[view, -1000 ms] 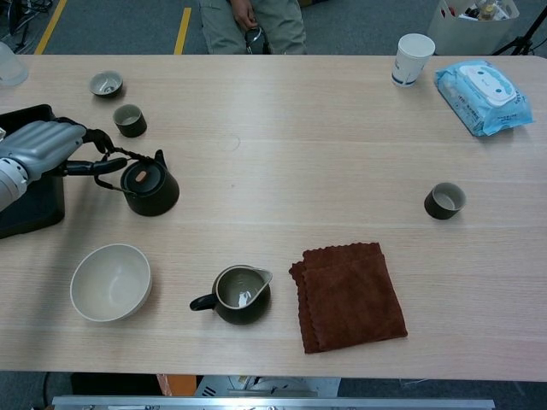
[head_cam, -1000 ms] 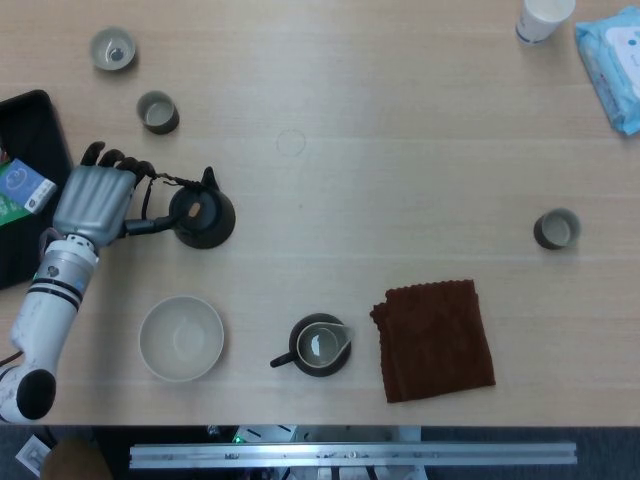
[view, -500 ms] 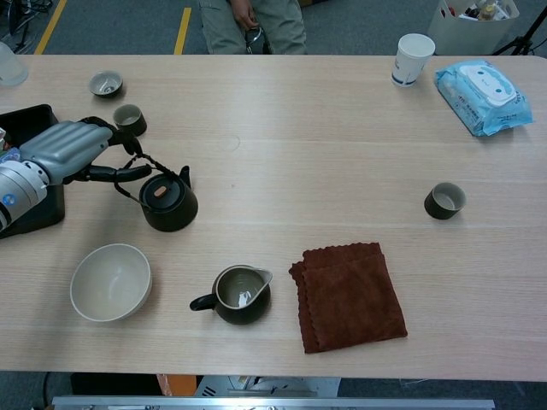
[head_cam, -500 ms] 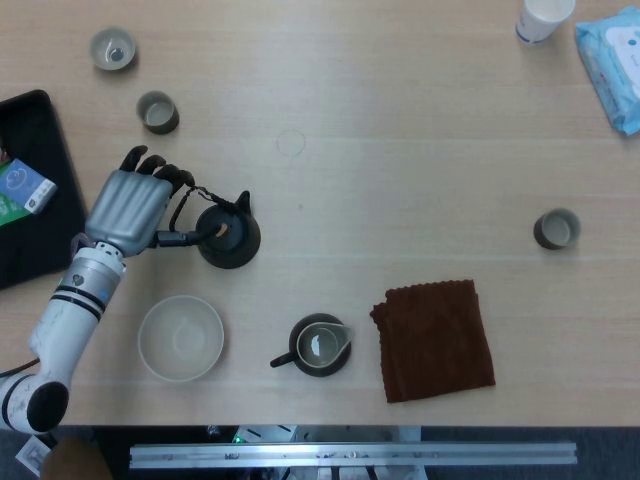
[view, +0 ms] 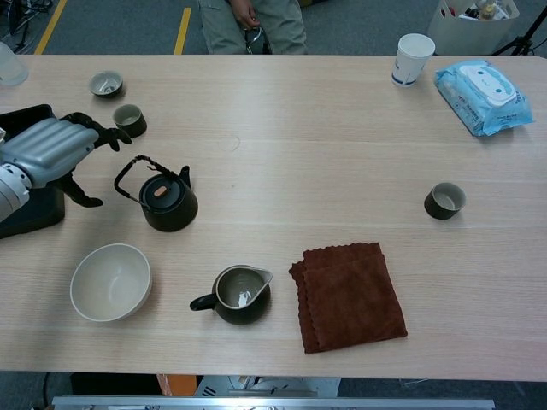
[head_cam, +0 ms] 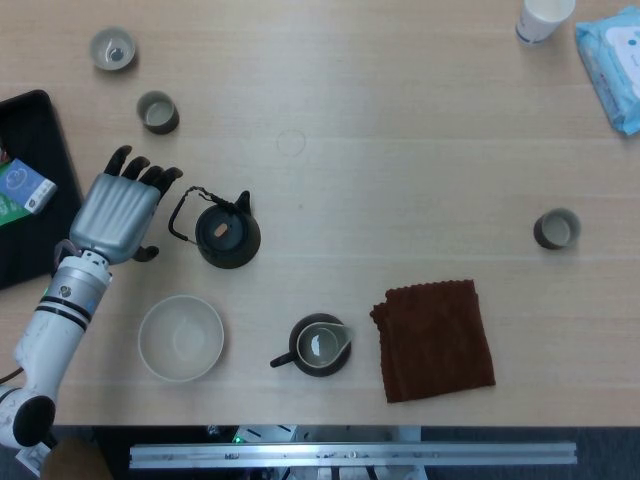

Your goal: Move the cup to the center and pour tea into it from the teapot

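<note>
A pale wooden table (view: 282,120) carries the teapot (head_cam: 228,232), 3 small cups (head_cam: 557,229) (head_cam: 158,112) (head_cam: 112,48), a wide bowl (head_cam: 181,338), a dark pitcher (head_cam: 320,346) and a brown cloth (head_cam: 434,339) just right of the pitcher. A paper cup (view: 414,59) and a blue wipes pack (view: 480,96) sit at the far right; a black tray (head_cam: 30,180) lies at the left edge.

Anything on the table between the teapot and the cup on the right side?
No, both views show bare wood between the teapot and that cup; the brown cloth lies nearer the front edge.
</note>
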`<action>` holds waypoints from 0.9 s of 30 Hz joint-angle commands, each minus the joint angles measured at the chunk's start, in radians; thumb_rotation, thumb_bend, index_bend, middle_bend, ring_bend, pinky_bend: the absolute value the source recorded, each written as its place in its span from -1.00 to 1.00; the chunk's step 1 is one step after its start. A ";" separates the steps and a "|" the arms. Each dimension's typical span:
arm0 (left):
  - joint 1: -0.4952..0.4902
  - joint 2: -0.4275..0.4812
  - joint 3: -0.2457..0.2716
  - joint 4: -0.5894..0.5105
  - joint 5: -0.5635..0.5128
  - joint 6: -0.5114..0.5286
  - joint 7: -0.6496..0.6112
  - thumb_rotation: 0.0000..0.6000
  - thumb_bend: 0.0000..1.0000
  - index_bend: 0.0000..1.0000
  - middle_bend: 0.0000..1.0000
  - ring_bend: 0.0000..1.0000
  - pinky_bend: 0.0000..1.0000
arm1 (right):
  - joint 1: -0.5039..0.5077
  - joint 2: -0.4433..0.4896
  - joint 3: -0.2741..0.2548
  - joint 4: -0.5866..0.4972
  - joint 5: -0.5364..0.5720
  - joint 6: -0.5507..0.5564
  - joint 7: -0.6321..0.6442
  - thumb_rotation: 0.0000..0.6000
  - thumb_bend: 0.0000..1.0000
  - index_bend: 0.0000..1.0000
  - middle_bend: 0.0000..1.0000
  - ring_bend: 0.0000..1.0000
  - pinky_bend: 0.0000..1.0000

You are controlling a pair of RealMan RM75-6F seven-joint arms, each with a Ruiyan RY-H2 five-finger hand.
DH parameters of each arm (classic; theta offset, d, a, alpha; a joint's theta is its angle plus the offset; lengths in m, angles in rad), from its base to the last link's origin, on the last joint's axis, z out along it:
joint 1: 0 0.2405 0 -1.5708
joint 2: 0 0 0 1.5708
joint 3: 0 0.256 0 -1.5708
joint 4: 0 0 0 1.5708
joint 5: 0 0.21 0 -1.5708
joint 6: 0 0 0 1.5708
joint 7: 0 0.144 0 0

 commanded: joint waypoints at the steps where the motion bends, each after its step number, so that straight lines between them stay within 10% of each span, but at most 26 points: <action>1: -0.001 -0.007 -0.002 0.007 0.002 0.003 -0.005 1.00 -0.84 -0.67 -0.47 -0.67 -0.83 | -0.002 0.001 0.000 0.000 0.001 0.002 0.002 1.00 -0.83 -0.30 -0.35 -0.52 -0.36; 27: -0.081 -0.062 -0.052 0.112 -0.157 -0.071 0.117 1.00 -0.84 -0.67 -0.49 -0.67 -0.83 | -0.017 -0.005 0.003 0.024 0.020 0.004 0.026 1.00 -0.83 -0.30 -0.35 -0.52 -0.36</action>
